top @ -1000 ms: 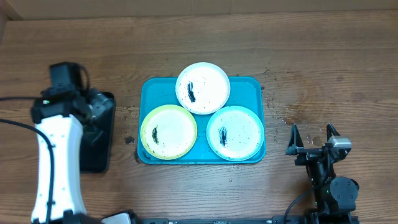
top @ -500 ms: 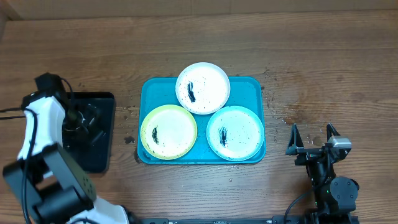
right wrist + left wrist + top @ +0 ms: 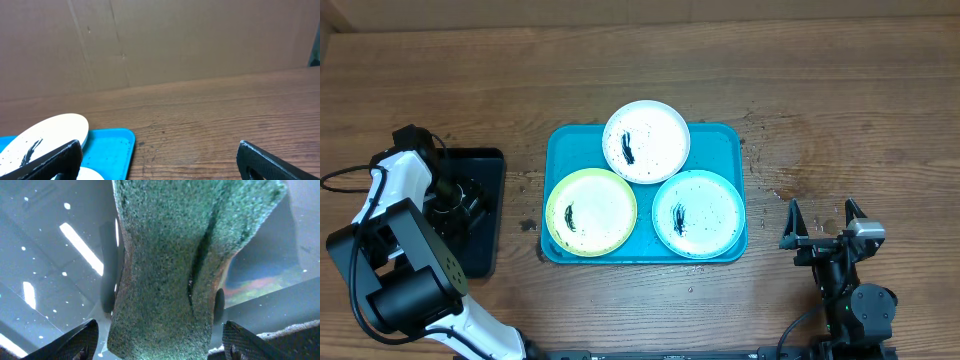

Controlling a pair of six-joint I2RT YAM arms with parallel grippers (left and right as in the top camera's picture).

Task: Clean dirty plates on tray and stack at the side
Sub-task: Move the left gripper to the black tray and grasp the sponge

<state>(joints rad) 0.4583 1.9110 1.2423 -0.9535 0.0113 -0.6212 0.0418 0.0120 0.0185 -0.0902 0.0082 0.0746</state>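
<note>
- The worktop (image 3: 840, 90) is brown wood and carries both trays and both of my arms.
- The tray (image 3: 720, 140) is turquoise and sits between my arms, with its long axis running left to right. All three plates lie on it, and none is stacked at the side yet.
- The black tray (image 3: 485, 255) sits just left of the turquoise one, apart from it. My left end effector (image 3: 159, 342) hangs inside it.
- The white-rimmed plate (image 3: 646, 140) overhangs the far rim. The yellow-green plate (image 3: 591, 211) is near left and the teal plate (image 3: 698, 213) is near right, their rims crowding together. Each white centre bears a black smear and scattered specks.
- The plates lie to the right of my left end effector, and the yellow-green plate is nearest it.
- The sponge (image 3: 165, 255) is green, coarse and creased. It sits between my left fingers, but I cannot tell whether the pads press it.
- My right end effector (image 3: 820, 222) is spread and empty, right of the tray and nearest the teal plate.
</note>
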